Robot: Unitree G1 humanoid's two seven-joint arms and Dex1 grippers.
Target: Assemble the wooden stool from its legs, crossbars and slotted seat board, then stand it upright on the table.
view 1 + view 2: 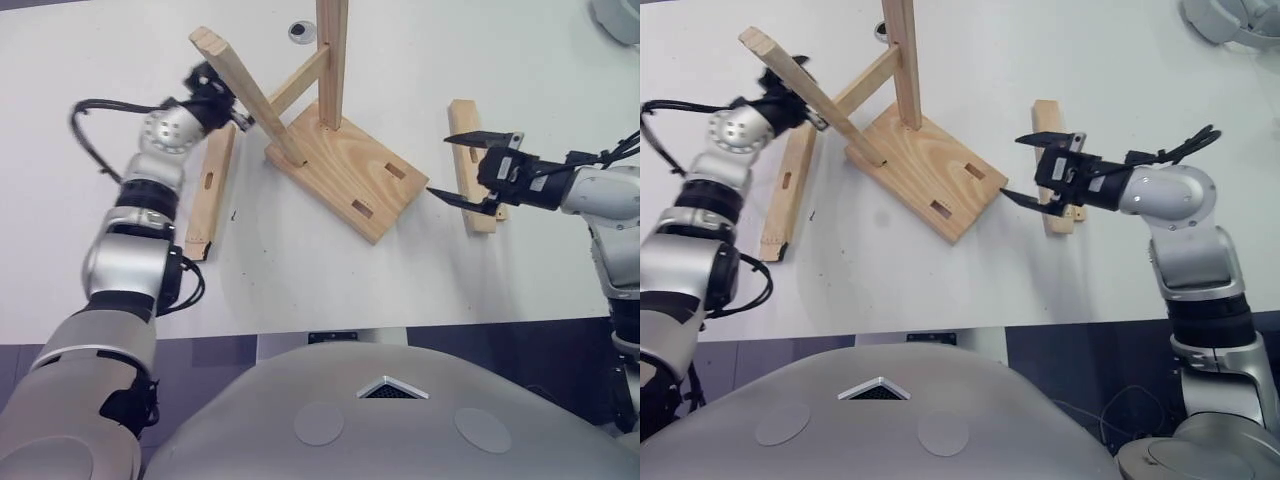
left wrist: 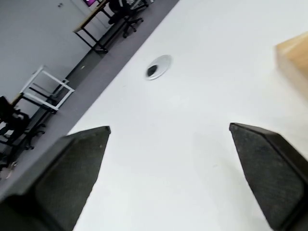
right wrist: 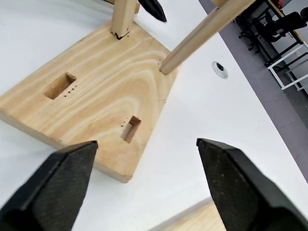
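While two legs (image 1: 332, 60) sit in the seat board (image 1: 345, 170), left pincer (image 2: 169, 128) and right pincer (image 1: 438, 164) gape apart.

The seat board (image 3: 96, 103) and legs (image 1: 245, 90) are pale bare wood with clear grain, sanded smooth, matt. The counter (image 1: 300, 280) is white, smooth and faintly sheeny. The pads (image 3: 62, 187) of the right claw (image 3: 144, 143) look like finely textured black rubber, perhaps plastic.

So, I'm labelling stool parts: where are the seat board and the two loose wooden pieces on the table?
seat board (image 1: 347, 172), left eye view, bare middle.
left loose piece (image 1: 205, 212), left eye view, lower half.
right loose piece (image 1: 463, 118), left eye view, far end.
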